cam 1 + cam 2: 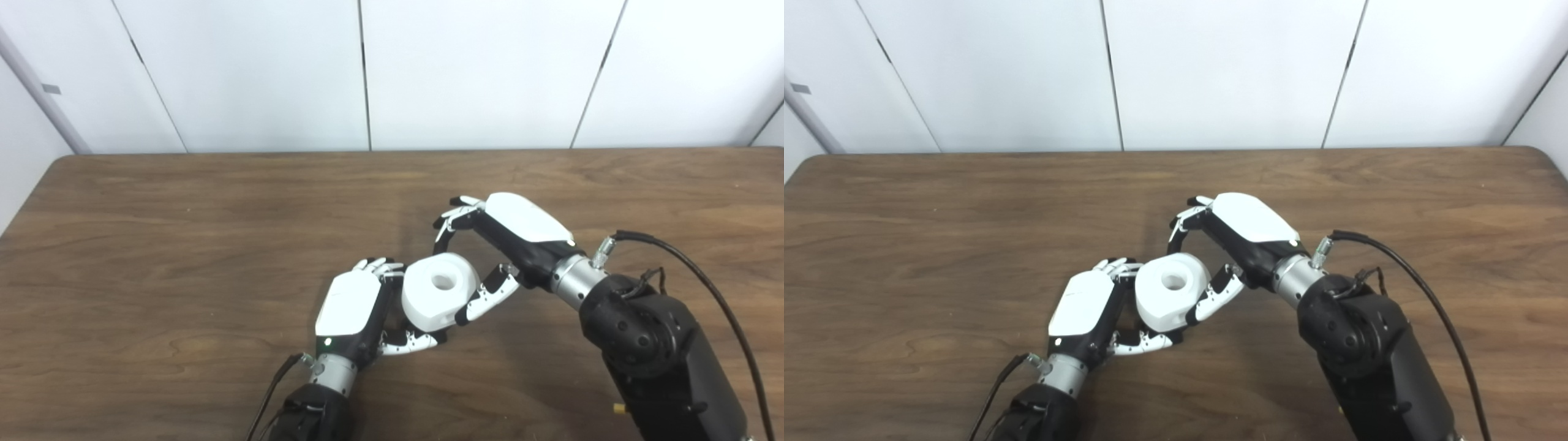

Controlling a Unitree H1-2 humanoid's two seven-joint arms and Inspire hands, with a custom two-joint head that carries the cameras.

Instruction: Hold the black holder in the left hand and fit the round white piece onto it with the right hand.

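- Right hand [490, 257]: fingers spread around the round white piece [438, 292], thumb touching its side.
- Left hand [361, 309]: curled beneath it, presumably clasping the black holder, which is hidden.
- Both above the worktop [184, 245].
- Step: seating; next calls for pressing down squarely.

No legible text or markings

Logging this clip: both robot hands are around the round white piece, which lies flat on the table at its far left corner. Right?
Not the far left corner. The round white piece sits near the table's front middle, between the left robot hand and right robot hand, as the left eye view shows.
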